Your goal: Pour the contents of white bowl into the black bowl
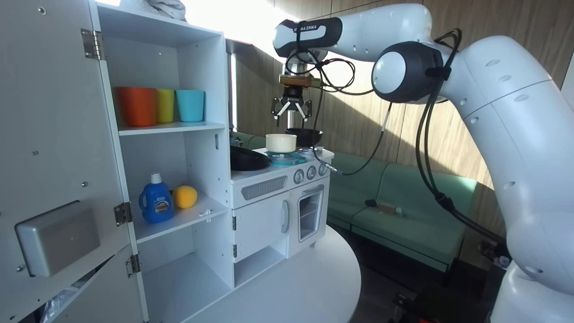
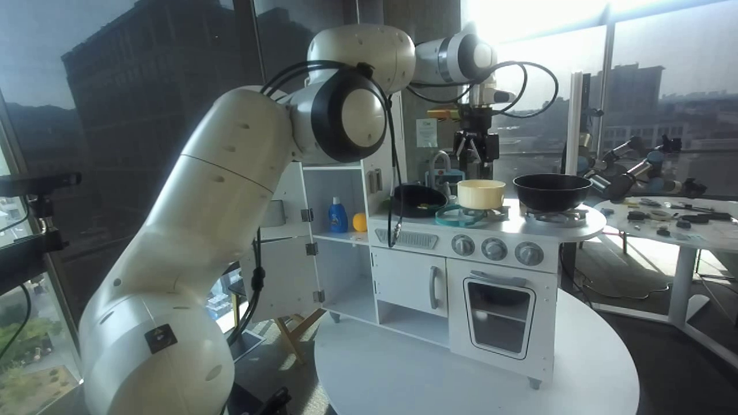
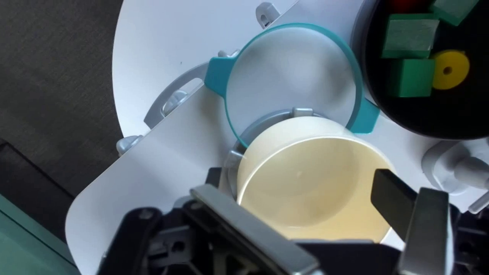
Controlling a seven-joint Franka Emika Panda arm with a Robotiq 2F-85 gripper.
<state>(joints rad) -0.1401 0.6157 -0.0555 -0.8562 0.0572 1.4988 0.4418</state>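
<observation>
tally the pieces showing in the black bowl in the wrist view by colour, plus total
Green blocks: 3
Yellow disc: 1
Red piece, partly out of frame: 1
Total: 5; the frame cuts off part of the black bowl, so more may be hidden

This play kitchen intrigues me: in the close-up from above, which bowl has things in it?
The black bowl, upper right in the wrist view: it holds green blocks and a yellow disc; the cream bowl's visible inside is bare.

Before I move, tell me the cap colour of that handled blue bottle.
The cap is white, clearest in an exterior view.
</observation>
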